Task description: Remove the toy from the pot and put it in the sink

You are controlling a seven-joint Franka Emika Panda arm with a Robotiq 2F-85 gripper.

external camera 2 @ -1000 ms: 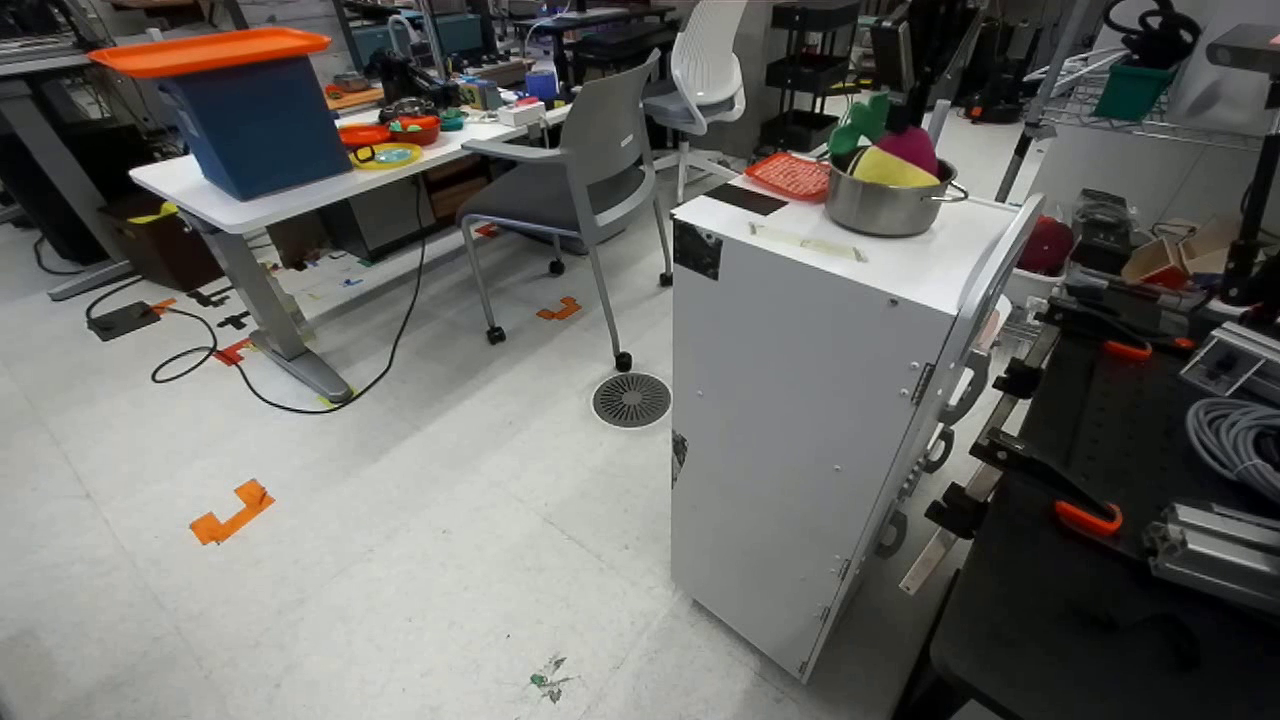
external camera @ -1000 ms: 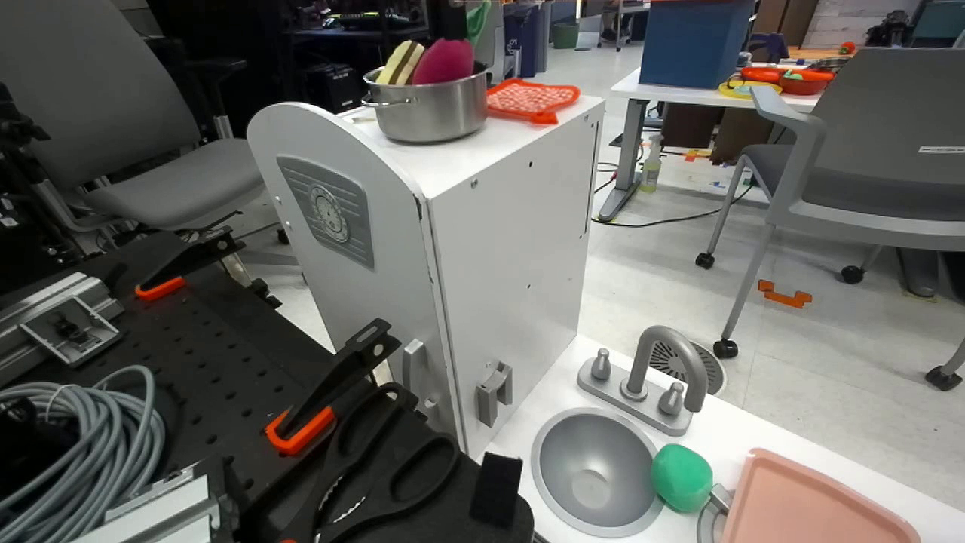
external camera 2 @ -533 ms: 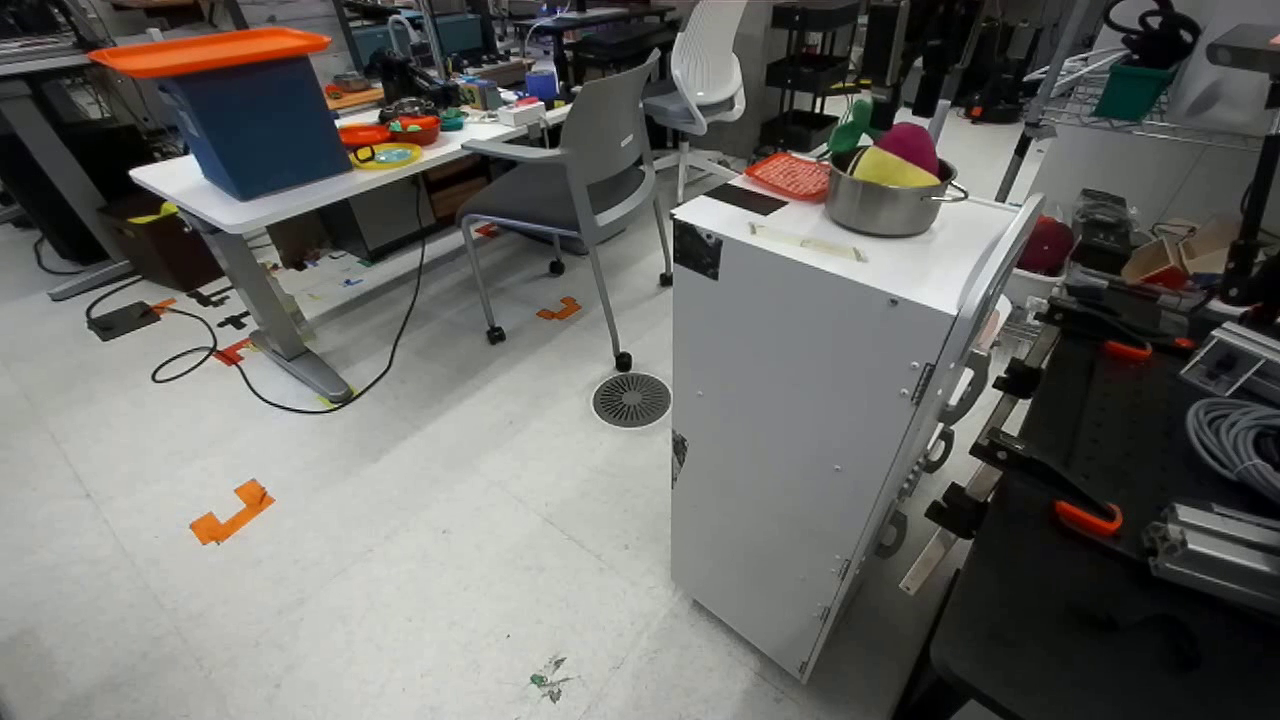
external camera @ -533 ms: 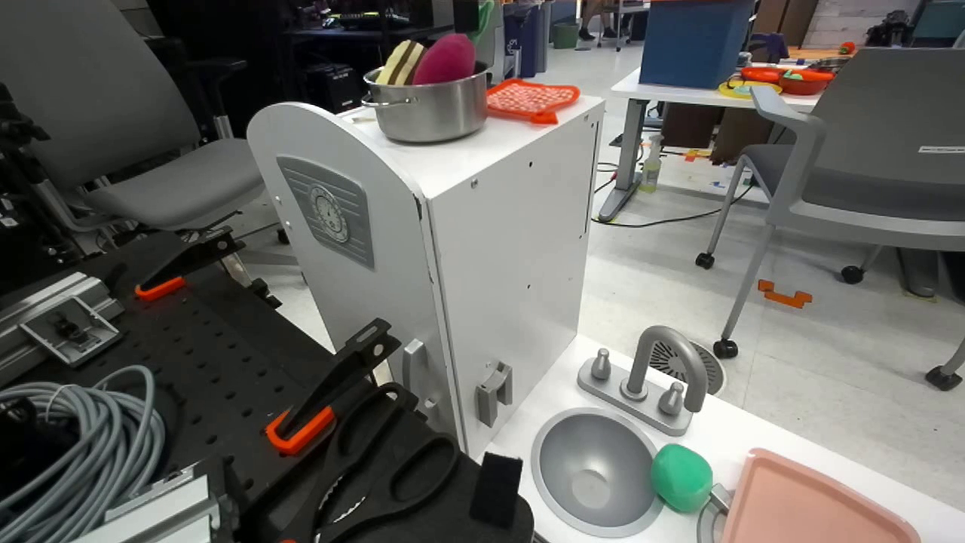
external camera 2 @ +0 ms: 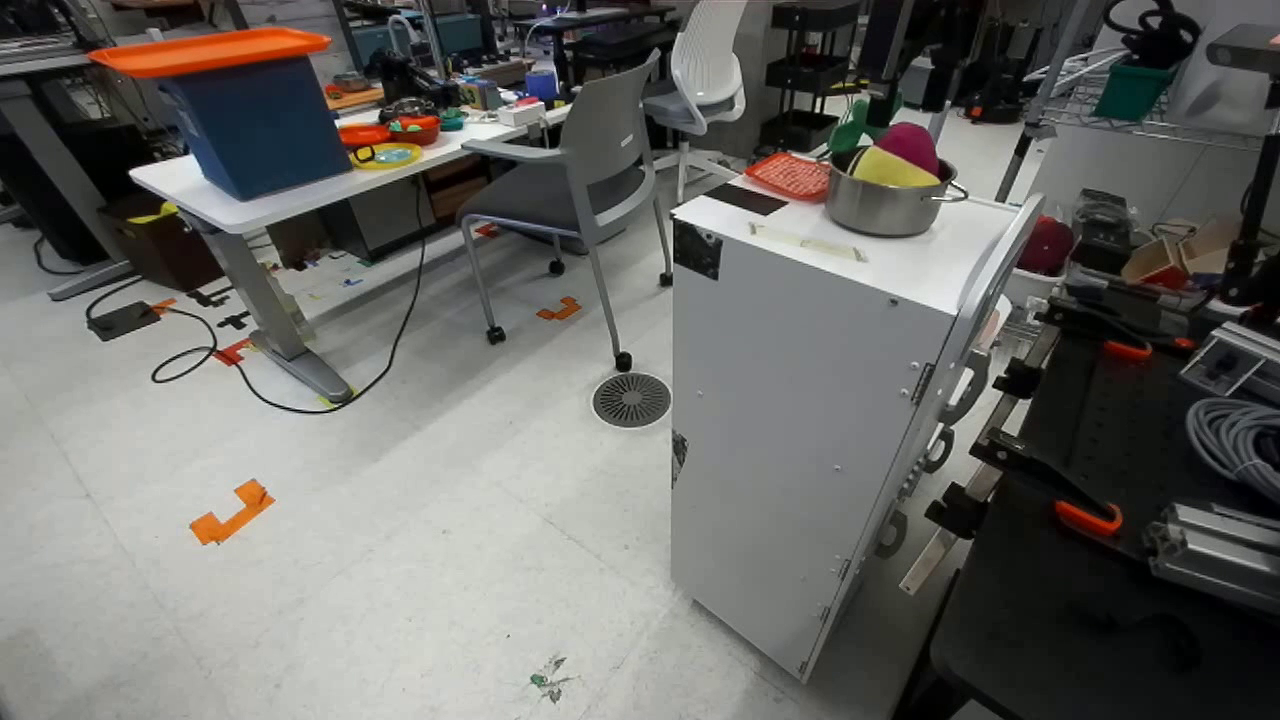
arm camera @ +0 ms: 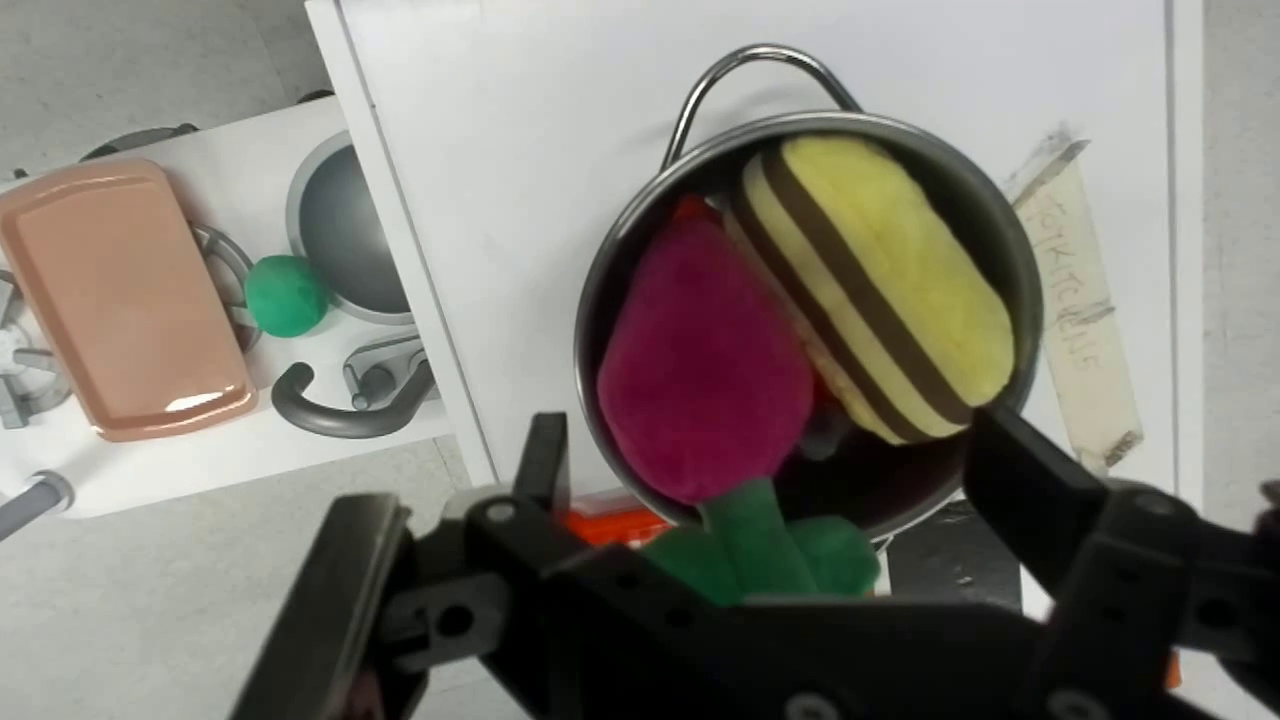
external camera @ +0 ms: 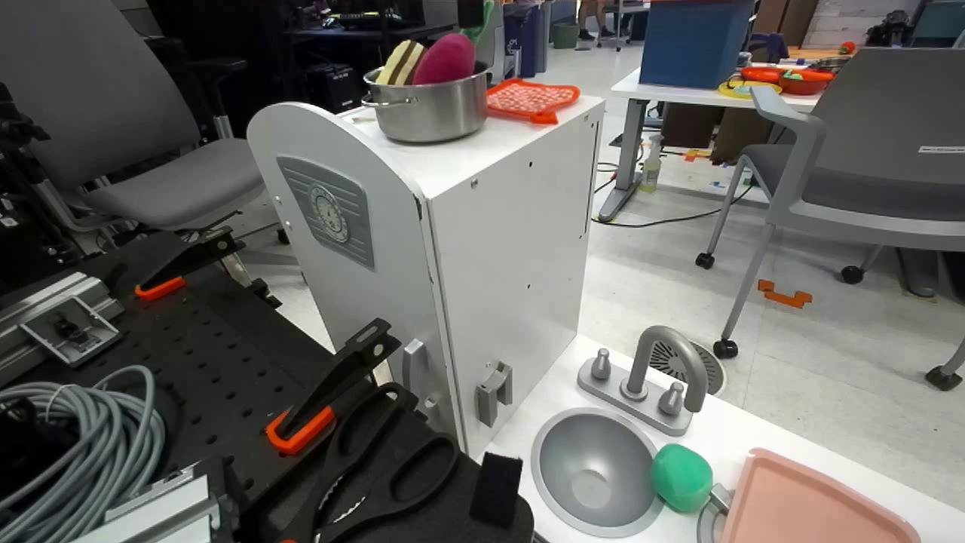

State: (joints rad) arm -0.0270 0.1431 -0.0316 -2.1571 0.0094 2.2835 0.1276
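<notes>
The magenta toy leans inside the steel pot, its green stem and leaves hanging over the rim. In the wrist view my gripper is open, its fingers spread wide on either side of the stem and the toy's lower end. Nothing is gripped between them. One dark finger shows behind the pot in an exterior view. The round grey sink lies lower down, beside the white cabinet; in the wrist view the cabinet top cuts off part of it.
A yellow striped plush shares the pot. Next to it on the cabinet top is an orange-red grid piece. A green ball touches the sink's rim; a grey faucet and pink tray stand nearby.
The jaws have spread apart and let go of the toy. It has tipped slightly, its magenta body now a little higher in the pot and its green leaves lower.
</notes>
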